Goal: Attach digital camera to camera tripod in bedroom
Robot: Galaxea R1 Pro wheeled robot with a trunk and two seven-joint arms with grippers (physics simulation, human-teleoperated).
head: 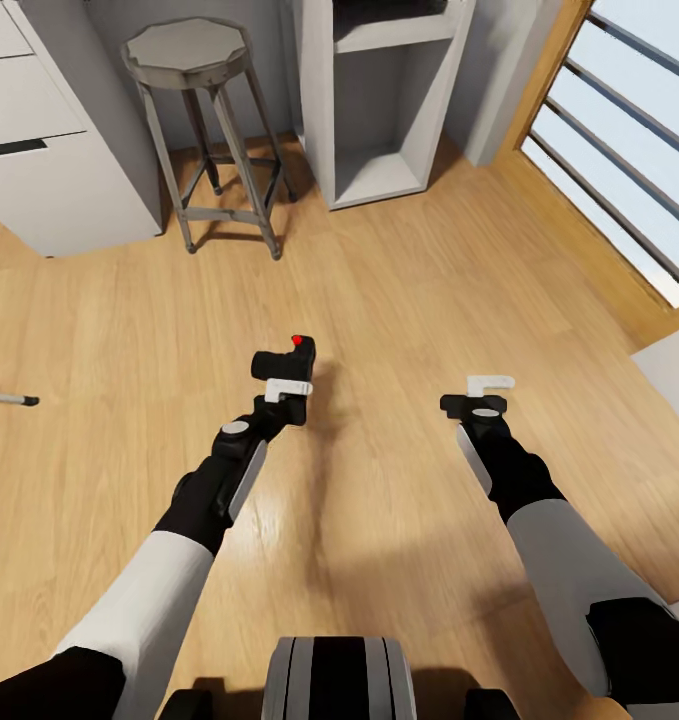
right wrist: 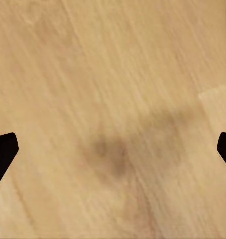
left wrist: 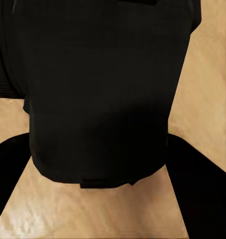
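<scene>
Arms in black and white sleeves reach forward from the robot's trunk over a light wood plank floor (head: 399, 280). At the end of the left arm, the left gripper (head: 284, 375) has its fingers (left wrist: 202, 194) clamped on the digital camera (head: 284, 362), a small black body with a red button on top, held in the air above the floor. From the left wrist the camera (left wrist: 103, 89) is a large dark block sitting between the two dark fingers, with floor boards showing beyond it. The right gripper (head: 484, 395) hangs level with the left one and well apart from it; its fingers (right wrist: 3, 154) stand wide apart at the picture's edges with nothing between them but bare floor and a soft shadow. At the far left edge of the head view a thin silver-grey rod with a black tip (head: 9, 399) lies low over the floor; whether it is a leg of the tripod cannot be told. Further off stands a grey metal stool (head: 204, 120) with a round seat, beside a white drawer cabinet (head: 49, 170) to its left. To the stool's right is a tall white open shelf (head: 379, 110), and at the right a wood-framed window (head: 619, 150) reaches down to the floor.
</scene>
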